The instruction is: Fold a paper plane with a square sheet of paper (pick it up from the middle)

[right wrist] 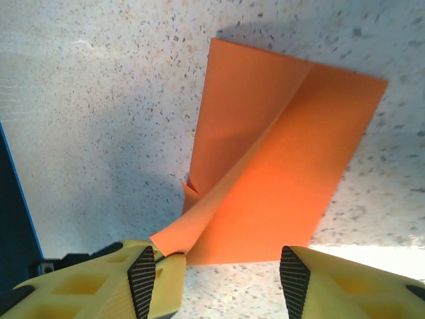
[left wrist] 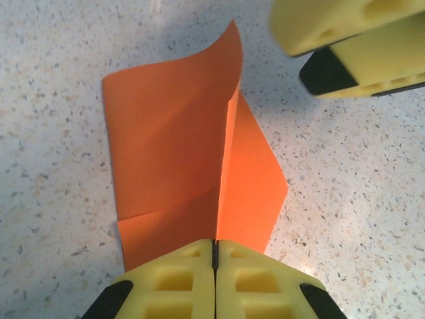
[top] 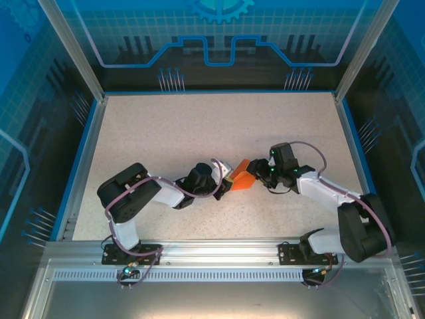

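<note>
Paper (left wrist: 179,146) orange and part-folded, one flap curling up, pinched tight in left gripper (left wrist: 214,262), right gripper (right wrist: 219,276) gaping alongside.

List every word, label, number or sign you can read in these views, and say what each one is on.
No text can be read in any view.
orange paper: plain, no print.
back wall panel: a gear symbol and line patterns, no letters.
left gripper and right gripper: yellow fingers unmarked.

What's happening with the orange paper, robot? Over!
Left gripper shut on orange paper. Right gripper open at its other end. Paper part-folded, one flap curling up, on the table.
</note>
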Available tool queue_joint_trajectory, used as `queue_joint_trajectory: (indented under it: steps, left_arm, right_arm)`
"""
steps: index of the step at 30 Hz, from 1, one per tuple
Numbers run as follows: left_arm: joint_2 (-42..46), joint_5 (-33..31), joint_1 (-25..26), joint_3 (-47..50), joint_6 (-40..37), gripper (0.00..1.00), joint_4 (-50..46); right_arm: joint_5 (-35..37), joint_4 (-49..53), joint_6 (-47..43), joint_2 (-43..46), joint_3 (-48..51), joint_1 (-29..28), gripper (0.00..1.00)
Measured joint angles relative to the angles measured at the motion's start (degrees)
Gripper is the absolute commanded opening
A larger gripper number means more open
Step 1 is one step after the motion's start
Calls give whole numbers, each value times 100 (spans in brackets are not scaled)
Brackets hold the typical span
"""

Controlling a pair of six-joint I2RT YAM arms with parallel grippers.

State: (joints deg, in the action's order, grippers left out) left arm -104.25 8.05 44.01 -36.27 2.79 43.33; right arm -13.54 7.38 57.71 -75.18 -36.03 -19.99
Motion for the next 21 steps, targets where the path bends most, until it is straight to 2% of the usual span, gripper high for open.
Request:
queue_joint_trajectory:
  steps: [9, 16, 21]
  left_arm:
    - [0, 245, 0, -575, 1335, 0, -817]
    - [0, 308, -17, -732, 2166, 0, -1202]
    - [-15, 369, -105, -732, 2656, 0, -1198]
  right_arm:
    - [-306, -505, -879, -72, 146, 59, 43]
    - [-516, -798, -914, -577, 149, 66, 30]
    - [-586, -918, -909, -774, 149, 66, 29]
